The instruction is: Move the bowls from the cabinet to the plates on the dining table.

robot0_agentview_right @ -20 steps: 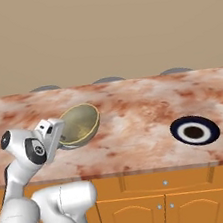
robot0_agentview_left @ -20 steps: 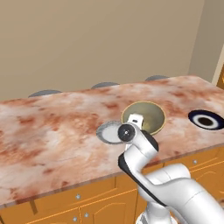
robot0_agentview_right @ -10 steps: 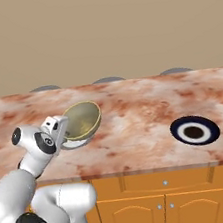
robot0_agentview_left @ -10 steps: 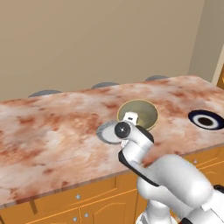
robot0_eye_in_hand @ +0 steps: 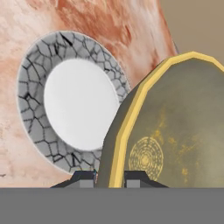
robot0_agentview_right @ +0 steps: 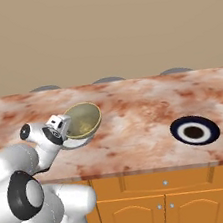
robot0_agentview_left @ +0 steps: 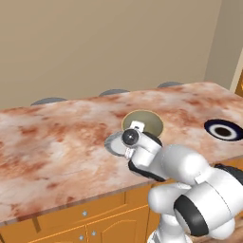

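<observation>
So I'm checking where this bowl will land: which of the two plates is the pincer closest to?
The pale grey-white plate, just beside the held bowl; the dark navy plate lies far off along the table's near edge.

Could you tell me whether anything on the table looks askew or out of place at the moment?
Only the bowl looks askew: the gripper pinches its rim, holding it tilted beside the pale plate rather than seated on it. The dark plate lies flat on the dining table; nothing is spilled.

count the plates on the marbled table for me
2: a pale grey-white round plate beside the held olive-grey bowl near the front edge, and a dark navy white-ringed round plate further right. None seems hidden.
</observation>
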You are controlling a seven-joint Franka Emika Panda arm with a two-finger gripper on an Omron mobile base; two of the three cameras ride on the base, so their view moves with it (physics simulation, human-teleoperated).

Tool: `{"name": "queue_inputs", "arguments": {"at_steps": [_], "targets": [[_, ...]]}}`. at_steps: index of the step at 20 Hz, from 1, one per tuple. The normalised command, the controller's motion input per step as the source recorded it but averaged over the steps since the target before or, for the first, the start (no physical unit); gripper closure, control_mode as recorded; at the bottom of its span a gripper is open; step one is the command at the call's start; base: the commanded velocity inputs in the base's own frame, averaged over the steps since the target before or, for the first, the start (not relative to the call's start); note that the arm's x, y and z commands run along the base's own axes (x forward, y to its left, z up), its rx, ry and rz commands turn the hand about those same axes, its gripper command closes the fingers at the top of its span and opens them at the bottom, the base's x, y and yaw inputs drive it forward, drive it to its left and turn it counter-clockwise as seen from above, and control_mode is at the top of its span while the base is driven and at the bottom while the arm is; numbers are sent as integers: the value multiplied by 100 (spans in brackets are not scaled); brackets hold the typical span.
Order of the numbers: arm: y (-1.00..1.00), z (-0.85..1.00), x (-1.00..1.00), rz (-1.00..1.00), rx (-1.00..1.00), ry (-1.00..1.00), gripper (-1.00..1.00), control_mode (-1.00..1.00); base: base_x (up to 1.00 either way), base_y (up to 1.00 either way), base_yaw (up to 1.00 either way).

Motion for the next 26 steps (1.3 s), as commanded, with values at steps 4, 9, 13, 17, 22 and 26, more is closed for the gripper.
{"name": "queue_inputs", "arguments": {"at_steps": [4, 9, 13, 17, 22, 26], "targets": [[21, -8, 22, 1, 1, 0, 100, -100, 0, 0, 0], [13, -8, 11, 0, 0, 0, 100, -100, 0, 0, 0], [25, -10, -2, 0, 0, 0, 100, -100, 0, 0, 0], [13, -9, -2, 0, 0, 0, 100, -100, 0, 0, 0], [9, -7, 0, 0, 0, 0, 100, -100, 0, 0, 0], [9, -11, 0, 0, 0, 0, 100, -100, 0, 0, 0]]}}
